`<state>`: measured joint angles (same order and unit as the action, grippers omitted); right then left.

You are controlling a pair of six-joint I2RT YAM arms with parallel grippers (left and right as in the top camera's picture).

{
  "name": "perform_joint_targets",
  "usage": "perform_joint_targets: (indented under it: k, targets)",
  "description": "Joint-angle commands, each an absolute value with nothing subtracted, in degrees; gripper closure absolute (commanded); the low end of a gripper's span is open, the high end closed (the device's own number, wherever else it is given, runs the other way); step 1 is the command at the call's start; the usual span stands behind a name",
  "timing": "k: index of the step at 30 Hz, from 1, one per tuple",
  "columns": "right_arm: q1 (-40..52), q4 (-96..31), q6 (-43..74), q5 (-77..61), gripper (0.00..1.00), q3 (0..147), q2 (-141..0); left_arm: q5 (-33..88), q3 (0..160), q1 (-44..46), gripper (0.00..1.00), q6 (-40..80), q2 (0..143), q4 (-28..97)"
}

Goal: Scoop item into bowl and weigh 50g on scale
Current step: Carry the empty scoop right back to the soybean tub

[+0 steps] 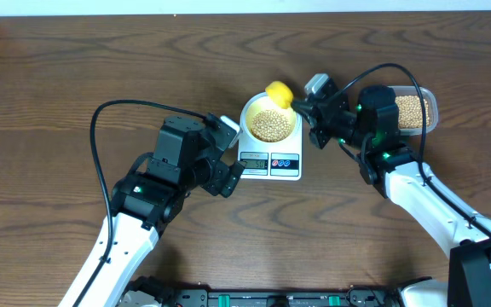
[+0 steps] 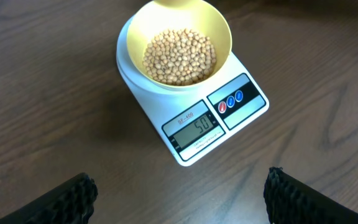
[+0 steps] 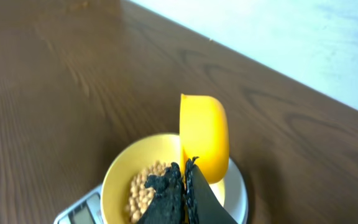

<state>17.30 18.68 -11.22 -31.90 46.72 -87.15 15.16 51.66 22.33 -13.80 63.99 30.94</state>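
Observation:
The pale-yellow bowl (image 1: 270, 124) sits on the white scale (image 1: 270, 162) and holds a layer of tan beans (image 2: 179, 56). The bowl (image 2: 219, 34) and scale (image 2: 194, 134) show at the top middle of the left wrist view, where the display reads 50. My right gripper (image 1: 303, 109) is shut on the handle of a yellow scoop (image 1: 279, 93), held tipped on its side over the bowl's far rim; the scoop (image 3: 204, 134) and the bowl (image 3: 120, 180) also show in the right wrist view. My left gripper (image 1: 227, 153) is open and empty, just left of the scale.
A clear plastic container (image 1: 416, 111) with more beans stands at the right, behind the right arm. The dark wood table (image 1: 75, 77) ends at a pale back edge (image 3: 303, 43).

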Motion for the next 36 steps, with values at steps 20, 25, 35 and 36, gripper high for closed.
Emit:
perform_joint_targets:
  k: [20,25,35,36]
  targets:
    - [-0.75,16.78,16.08,-29.89,0.99,46.72,-79.11,16.05,50.72,22.09,0.12,-14.55,64.1,30.76]
    - [-5.19,8.99,20.43,-24.49,0.99,46.72,-73.71,16.05,50.72,22.09,0.12,-14.55,64.1,30.79]
    - [-12.32,-4.03,24.45,-19.64,0.98,46.72,-70.13,16.05,50.72,22.09,0.12,-14.55,64.1,30.76]
    - [-12.56,-4.84,25.47,-18.13,0.99,46.72,-70.19,16.05,50.72,22.09,0.12,-14.55,64.1,30.79]
